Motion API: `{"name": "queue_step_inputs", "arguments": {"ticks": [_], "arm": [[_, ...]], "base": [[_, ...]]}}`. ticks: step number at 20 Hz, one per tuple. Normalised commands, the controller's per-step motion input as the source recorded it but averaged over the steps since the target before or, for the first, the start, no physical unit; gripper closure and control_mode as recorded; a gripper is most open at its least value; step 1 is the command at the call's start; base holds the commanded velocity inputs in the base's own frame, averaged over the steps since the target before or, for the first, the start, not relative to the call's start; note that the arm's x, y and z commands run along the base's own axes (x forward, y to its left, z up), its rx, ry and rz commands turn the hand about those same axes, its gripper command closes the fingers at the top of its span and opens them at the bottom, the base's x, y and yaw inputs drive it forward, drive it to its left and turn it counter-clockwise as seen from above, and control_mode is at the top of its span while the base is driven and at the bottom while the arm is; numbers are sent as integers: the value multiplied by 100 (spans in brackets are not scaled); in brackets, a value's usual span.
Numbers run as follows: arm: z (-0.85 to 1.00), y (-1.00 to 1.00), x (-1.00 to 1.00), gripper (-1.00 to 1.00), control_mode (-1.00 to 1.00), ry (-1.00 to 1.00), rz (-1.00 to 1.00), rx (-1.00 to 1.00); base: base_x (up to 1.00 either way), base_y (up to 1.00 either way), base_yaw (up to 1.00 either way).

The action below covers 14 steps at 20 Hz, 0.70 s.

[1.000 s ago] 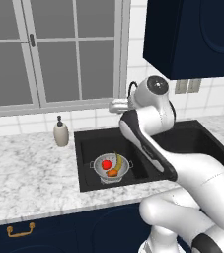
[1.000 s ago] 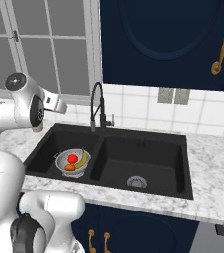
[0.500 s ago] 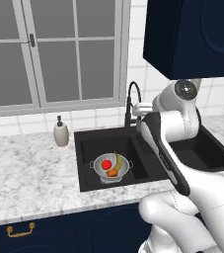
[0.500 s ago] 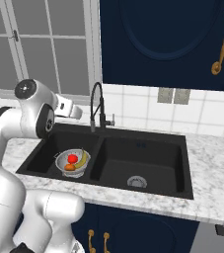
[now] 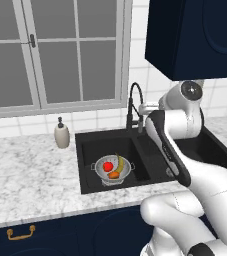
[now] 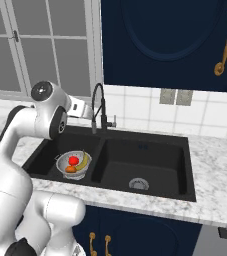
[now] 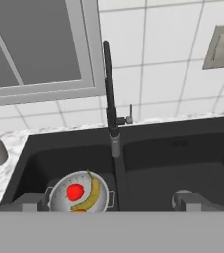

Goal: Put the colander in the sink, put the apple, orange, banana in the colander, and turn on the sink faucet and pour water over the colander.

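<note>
Behind the sink's [image 6: 150, 150] centre divider stands the faucet [image 7: 111, 106], straight ahead of the gripper [image 7: 108, 201], its side lever pointing right. Fingers apart, holding nothing. Colander [image 5: 113, 169] sits in the left basin with apple [image 5: 108, 166], orange [image 5: 114, 175] and banana [image 5: 120, 163] inside. Arm is raised high, hand level, facing the far wall. No water runs.
</note>
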Motion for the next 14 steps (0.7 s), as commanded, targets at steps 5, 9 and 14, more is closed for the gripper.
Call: {"name": "queue_step_inputs", "arguments": {"ticks": [5,9,14], "arm": [[-23,0,21,-100,-100,0,0,0],[-51,-2,39,-100,-100,-4,0,0],[-31,-1,53,-100,-100,-1,0,0]], "base": [[0,0,0],[0,0,0],[0,0,0]]}}
